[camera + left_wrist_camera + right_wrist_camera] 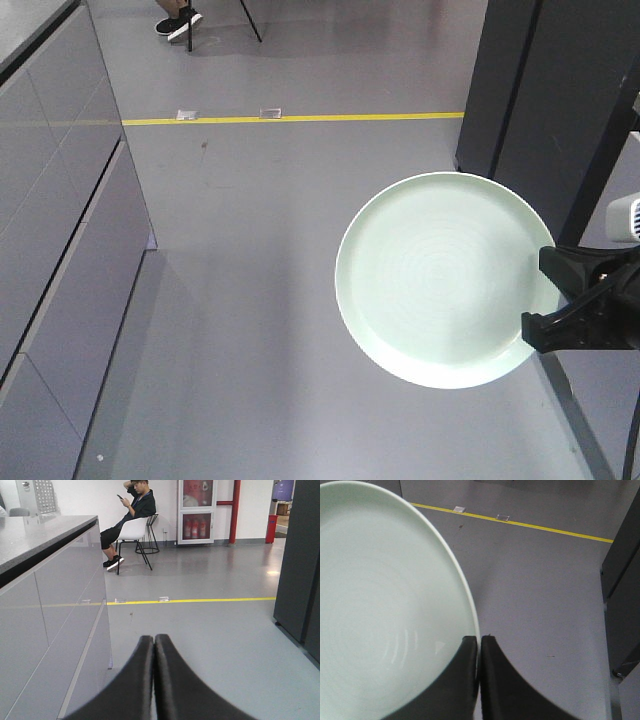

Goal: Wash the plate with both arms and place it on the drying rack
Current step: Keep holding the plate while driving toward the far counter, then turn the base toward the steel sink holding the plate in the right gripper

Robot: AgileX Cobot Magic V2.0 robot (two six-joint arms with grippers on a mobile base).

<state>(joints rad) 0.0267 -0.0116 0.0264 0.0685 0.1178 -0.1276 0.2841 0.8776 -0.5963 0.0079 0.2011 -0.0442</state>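
The pale mint-green plate [440, 280] hangs in the air above the grey floor, its face towards the front camera. My right gripper [548, 300] is shut on the plate's right rim; in the right wrist view the plate [380, 605] fills the left side and the rim is pinched between the jaws of the right gripper [479, 641]. My left gripper [153, 640] is shut and empty, pointing over the floor beside the cabinets. It does not show in the front view. The drying rack is out of view.
Grey cabinets with a dark countertop [45, 535] run along the left [60, 200]. A dark tall cabinet [530, 90] stands at the right. A yellow floor line [300, 118] crosses ahead. A seated person [131, 510] is far back.
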